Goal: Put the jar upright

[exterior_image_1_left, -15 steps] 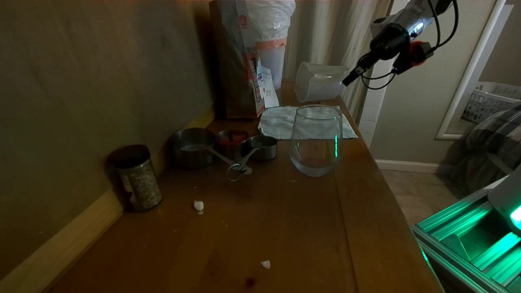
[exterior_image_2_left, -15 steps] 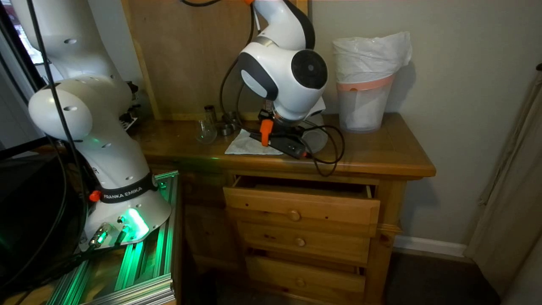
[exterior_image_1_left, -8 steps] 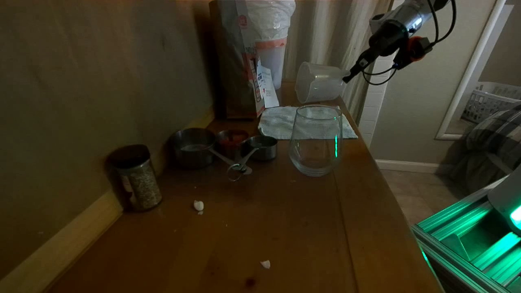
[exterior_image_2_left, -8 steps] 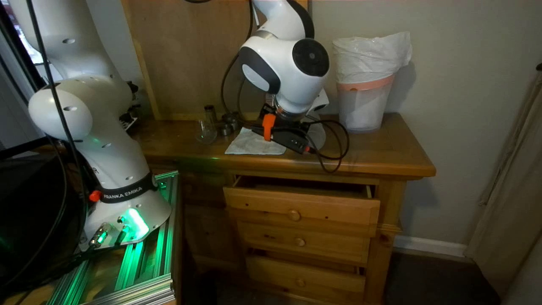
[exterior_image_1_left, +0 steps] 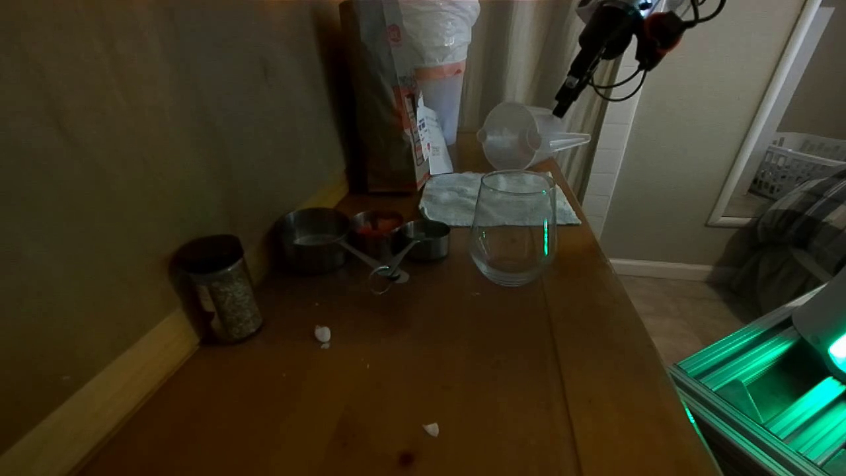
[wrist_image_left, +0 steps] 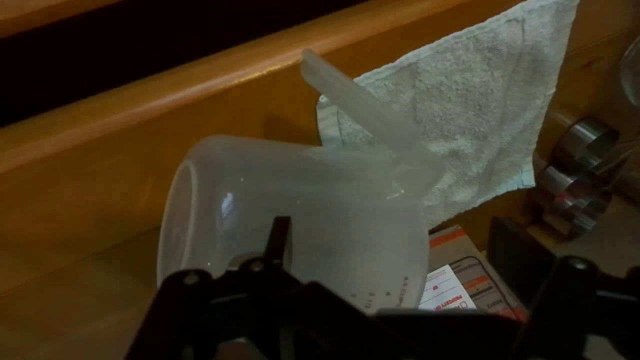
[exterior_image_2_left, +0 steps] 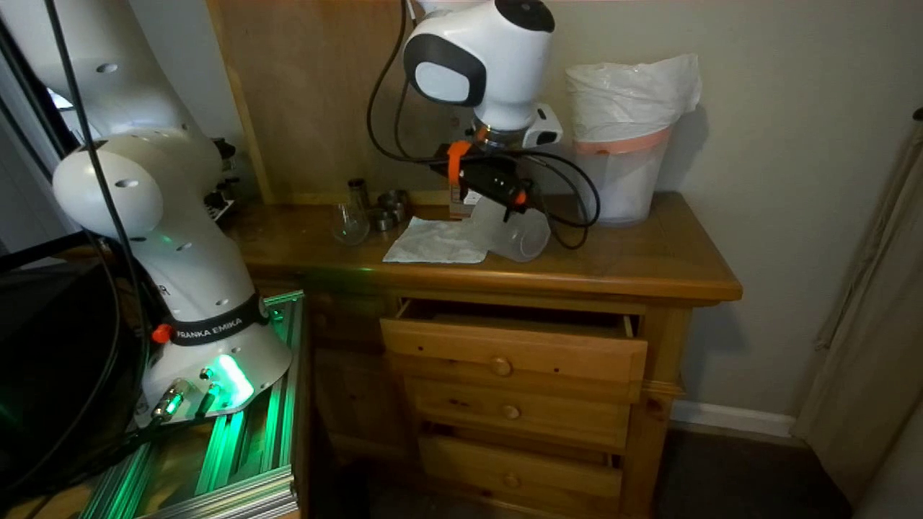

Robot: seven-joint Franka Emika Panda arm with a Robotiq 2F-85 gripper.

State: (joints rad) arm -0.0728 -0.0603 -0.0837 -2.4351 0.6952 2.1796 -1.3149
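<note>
One translucent, round-based jar (wrist_image_left: 305,195) lies on its side

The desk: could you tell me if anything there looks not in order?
Yes. The jar lies on its side, though a jar would normally stand upright. White bits lie scattered on the desk, looking like crumbs or fragments; I cannot tell what they are. The top drawer stands partly open.

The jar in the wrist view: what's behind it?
Past the jar, wooden tabletop, pale cloth, a printed package and a white card show. What its cloudy body covers can't be made out, and the dark fingers hide more.
</note>
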